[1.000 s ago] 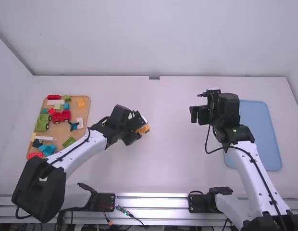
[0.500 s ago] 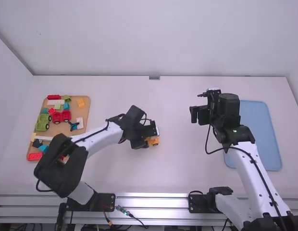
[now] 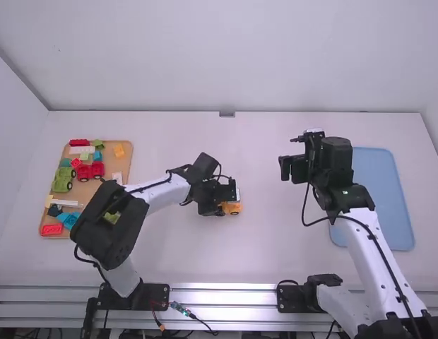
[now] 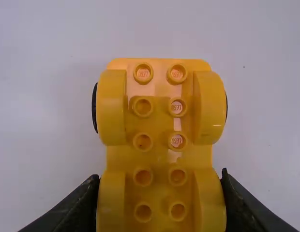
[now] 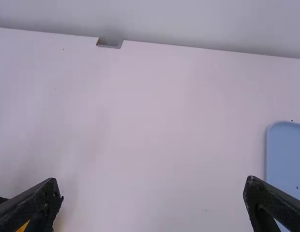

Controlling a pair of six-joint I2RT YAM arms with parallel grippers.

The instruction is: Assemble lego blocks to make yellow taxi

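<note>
The yellow car base [image 4: 158, 159] is a long block with rounded corners and two rows of round studs down its middle. Rounded yellow fenders bulge out along both sides, with black wheel edges showing beside one pair. It sits left of the middle of the tabletop [image 3: 275, 254], its length running left to right and its studs facing up. The left gripper [image 3: 222, 205] has the base's left end between its fingers; whether the wheels touch the tabletop cannot be told. A separate small yellow block [image 3: 119, 150] lies at the far right corner of the brown board [image 3: 128, 161], well apart from the base.
</note>
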